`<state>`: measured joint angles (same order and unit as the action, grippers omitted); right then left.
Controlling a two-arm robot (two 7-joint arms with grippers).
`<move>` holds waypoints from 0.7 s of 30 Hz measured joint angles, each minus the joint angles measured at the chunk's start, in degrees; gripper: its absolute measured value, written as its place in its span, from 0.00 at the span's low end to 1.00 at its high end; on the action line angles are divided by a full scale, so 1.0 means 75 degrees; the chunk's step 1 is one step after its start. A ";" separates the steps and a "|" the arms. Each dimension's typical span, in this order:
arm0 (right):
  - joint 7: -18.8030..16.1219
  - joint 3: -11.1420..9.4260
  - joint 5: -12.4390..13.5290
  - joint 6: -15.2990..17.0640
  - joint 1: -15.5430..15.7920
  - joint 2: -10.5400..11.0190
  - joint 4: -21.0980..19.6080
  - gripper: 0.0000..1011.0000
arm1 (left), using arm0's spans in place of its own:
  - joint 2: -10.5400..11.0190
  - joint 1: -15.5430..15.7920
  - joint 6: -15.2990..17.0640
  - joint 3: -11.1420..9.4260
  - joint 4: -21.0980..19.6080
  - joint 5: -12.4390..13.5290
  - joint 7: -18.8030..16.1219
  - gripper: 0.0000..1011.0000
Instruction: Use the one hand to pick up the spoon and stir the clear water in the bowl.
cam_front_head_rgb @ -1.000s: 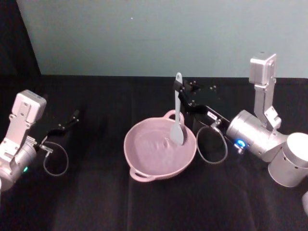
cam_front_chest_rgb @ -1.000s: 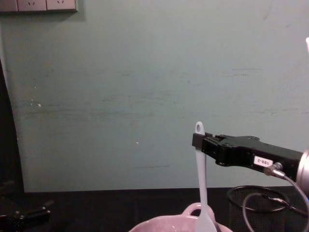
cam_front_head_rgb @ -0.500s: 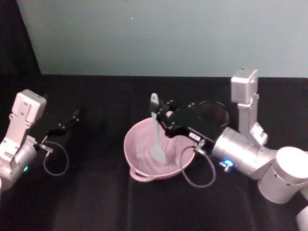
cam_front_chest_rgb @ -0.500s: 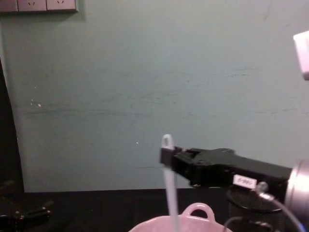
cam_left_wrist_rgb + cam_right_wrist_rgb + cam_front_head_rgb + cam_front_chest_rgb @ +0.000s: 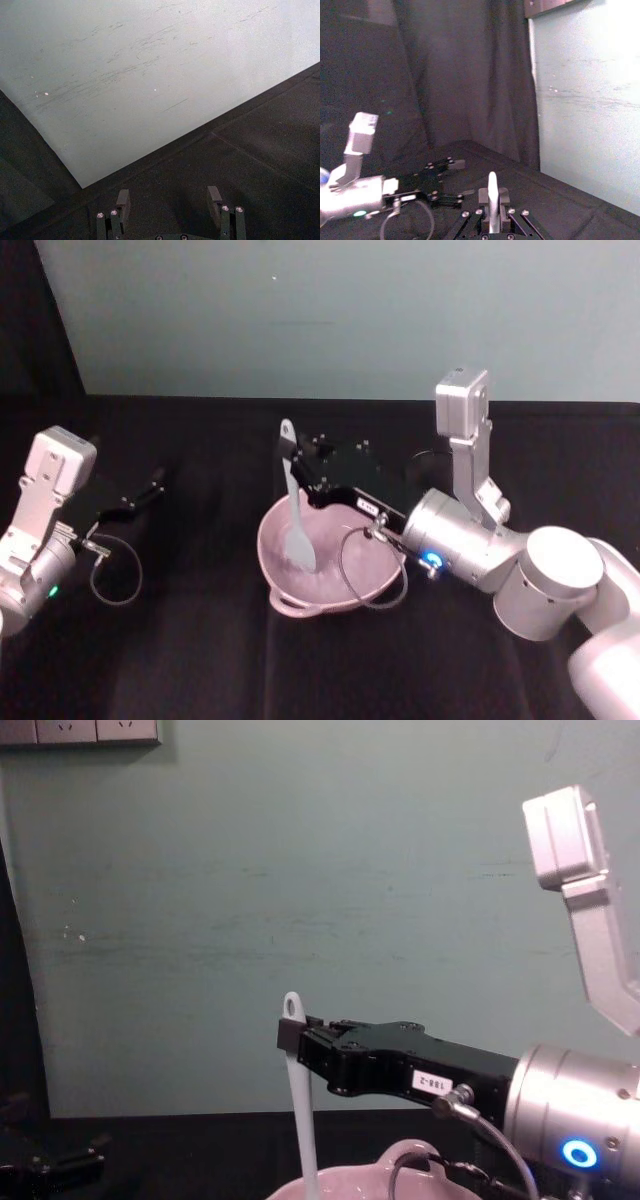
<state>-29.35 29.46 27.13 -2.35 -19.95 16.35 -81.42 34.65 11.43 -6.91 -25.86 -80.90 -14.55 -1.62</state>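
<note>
Gripping the spoon (image 5: 300, 545) just under its holed tip, my right gripper (image 5: 298, 472) has swept it from right to left inside the pink bowl (image 5: 285, 602), blade down. My left gripper (image 5: 150, 486) sits parked, fingers apart, over black cloth (image 5: 200, 660); pale green wall (image 5: 300, 320) behind. One spoon, one bowl.

Bowl (image 5: 322, 596) central, spoon (image 5: 294, 515) standing in its left side, right claw (image 5: 295, 468) above it, left claw (image 5: 155, 481) far left
</note>
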 joint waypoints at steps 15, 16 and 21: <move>0.0302 -0.0397 -0.0023 -0.0079 -0.0394 -0.0120 0.0715 0.12 | 0.0000 0.0000 0.0000 0.0000 0.0000 0.0000 0.0000 1.00; 0.0306 -0.0429 -0.0020 -0.0081 -0.0365 -0.0088 0.0679 0.12 | 0.0000 0.0000 0.0000 0.0000 0.0000 0.0000 0.0000 1.00; 0.0328 -0.0628 0.0024 -0.0065 -0.0060 0.0181 0.0279 0.12 | 0.0000 -0.0001 0.0000 0.0000 0.0000 0.0000 0.0000 1.00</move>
<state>-26.90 24.75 27.31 -2.83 -20.40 17.70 -79.33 34.65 11.43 -6.91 -25.86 -80.90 -14.55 -1.62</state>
